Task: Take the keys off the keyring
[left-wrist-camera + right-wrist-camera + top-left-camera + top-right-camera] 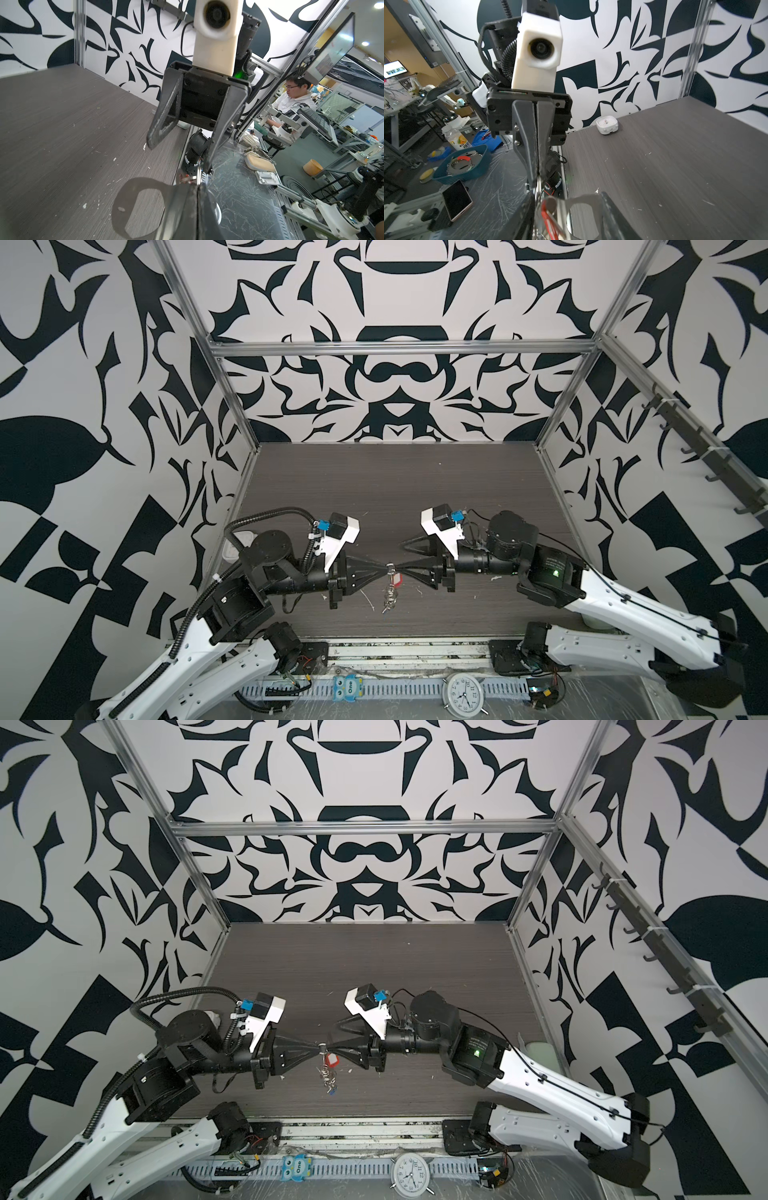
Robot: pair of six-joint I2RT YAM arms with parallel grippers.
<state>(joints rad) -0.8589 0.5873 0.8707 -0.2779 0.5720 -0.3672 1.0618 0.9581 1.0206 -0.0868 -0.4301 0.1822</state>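
Pinched the keyring (pixel 390 569) in the left gripper (pixel 384 568), had the right gripper (pixel 178 158) spread open beside it, dangled the keys (pixel 390 597) below.

The left gripper (pixel 383 569) reaches in from the left and the right gripper (pixel 402 558) from the right. They meet tip to tip above the worktop (pixel 395 497), about midway across and nearer its front edge than its back. The keyring (pixel 390 571) sits between the two tips, apparently pinched in the left fingers (pixel 529 145). The keys (pixel 390 598) hang below it. One right finger lies just beside the keyring, the other well behind it. A small clock (pixel 607 124) stands at the worktop's left edge, behind the left arm. Off the worktop in front, an alarm clock (pixel 461 694) lies right of a toy (pixel 348 688).
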